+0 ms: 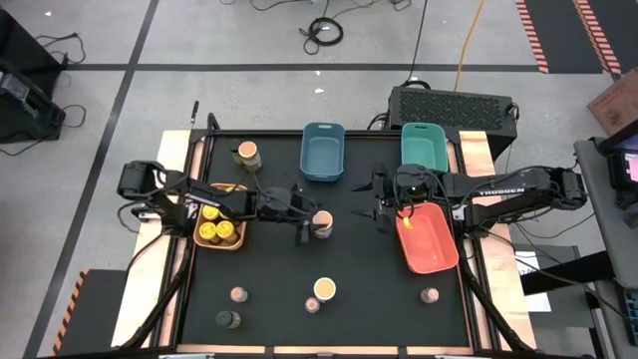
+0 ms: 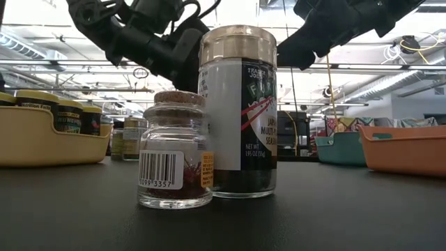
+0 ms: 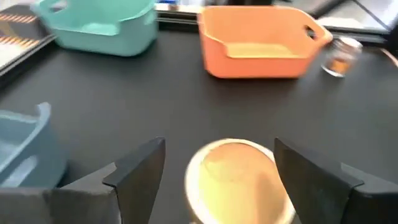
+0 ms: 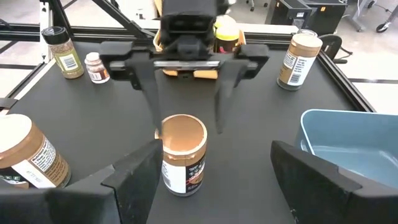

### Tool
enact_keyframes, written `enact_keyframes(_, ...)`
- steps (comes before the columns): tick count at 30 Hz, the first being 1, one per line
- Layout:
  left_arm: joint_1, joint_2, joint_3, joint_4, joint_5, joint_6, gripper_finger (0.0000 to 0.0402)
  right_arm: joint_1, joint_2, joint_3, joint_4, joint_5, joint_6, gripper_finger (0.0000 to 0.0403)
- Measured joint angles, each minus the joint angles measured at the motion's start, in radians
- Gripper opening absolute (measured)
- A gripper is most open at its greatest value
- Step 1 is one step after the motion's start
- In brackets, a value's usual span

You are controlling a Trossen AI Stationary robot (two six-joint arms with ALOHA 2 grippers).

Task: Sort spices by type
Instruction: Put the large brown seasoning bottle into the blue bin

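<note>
Left gripper (image 1: 303, 221) at table centre, fingers spread wide, straddling tan-lidded round spice jar (image 1: 322, 223); lid sits between fingers (image 3: 134, 168) in left wrist view, no contact visible, nothing grasped. Right gripper (image 1: 382, 204) just above table near inner end of red-orange rectangular plastic bin (image 1: 429, 239), fingers released, empty, facing same jar w/ clear gap between. Yellow-lidded jars (image 1: 213, 221) packed in tan rectangular bin (image 1: 217, 242) at left edge. Second tan-lidded jar (image 1: 248, 154) near rear, beside blue rectangular bin (image 1: 322, 152); teal rectangular bin (image 1: 424, 146) at rear right. Front strip: white-lidded jar (image 1: 324, 289), small pinkish-topped jars (image 1: 238, 294), dark olive jar (image 1: 228, 319), white-lidded jar and one small jar close together, open black tabletop (image 1: 369, 289) around. Low view: front jars block centre jar; both arms cut off at top. Small jar labels too small to read from above.
</note>
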Motion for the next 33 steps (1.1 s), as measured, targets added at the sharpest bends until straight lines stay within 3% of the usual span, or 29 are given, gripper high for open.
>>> enact_keyframes(5, 0.001, 0.001, 0.000, 0.009, 0.052, 0.044, 0.0312, -0.002, 0.000, 0.000, -0.001, 0.000, -0.002, 0.0293)
enact_keyframes(14, 0.001, 0.001, 0.000, -0.003, 0.018, 0.039, 0.0395, -0.002, 0.000, 0.000, 0.000, 0.000, -0.004, 0.0293)
enact_keyframes(25, 0.001, 0.041, -0.001, -0.044, 0.025, -0.011, 0.0395, -0.002, 0.000, 0.000, -0.001, 0.003, -0.004, 0.0293)
enact_keyframes(33, 0.001, 0.125, -0.001, 0.054, 0.019, 0.004, 0.0395, -0.001, 0.000, 0.000, -0.003, 0.004, -0.004, 0.0293)
